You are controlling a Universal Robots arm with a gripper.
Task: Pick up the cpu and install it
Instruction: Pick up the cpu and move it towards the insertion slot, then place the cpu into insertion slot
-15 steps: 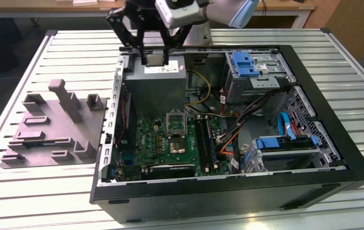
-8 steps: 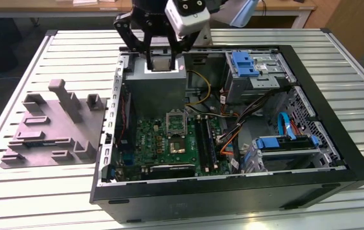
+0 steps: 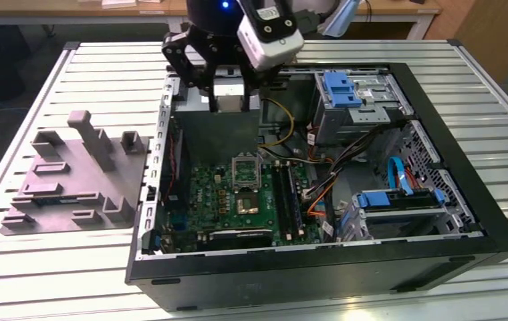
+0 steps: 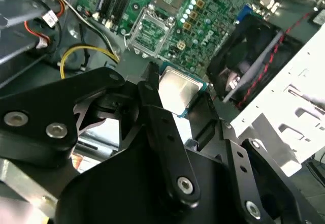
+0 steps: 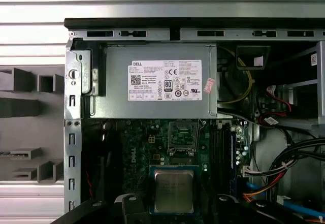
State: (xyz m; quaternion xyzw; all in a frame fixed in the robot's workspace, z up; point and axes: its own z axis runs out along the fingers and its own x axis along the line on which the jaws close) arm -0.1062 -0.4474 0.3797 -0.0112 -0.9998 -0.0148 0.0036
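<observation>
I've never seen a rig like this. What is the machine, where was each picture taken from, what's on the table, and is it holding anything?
This is one robot arm ending in a claw. The exterior view looks on from off the arm. Both wrist views come from cameras riding on the arm. On the slatted table lies an open computer case, with a grey tray beside it on the exterior view's left. The claw is shut on the cpu, a small silvery chip, held up over the inside of the case, near the grey power supply. The metal-framed socket sits on the green board.

Silvery cpu (image 5: pixel 173 190) with a green rim, green motherboard (image 3: pixel 227 200), grey tray (image 3: pixel 58 194), black case (image 3: pixel 325 271)
</observation>
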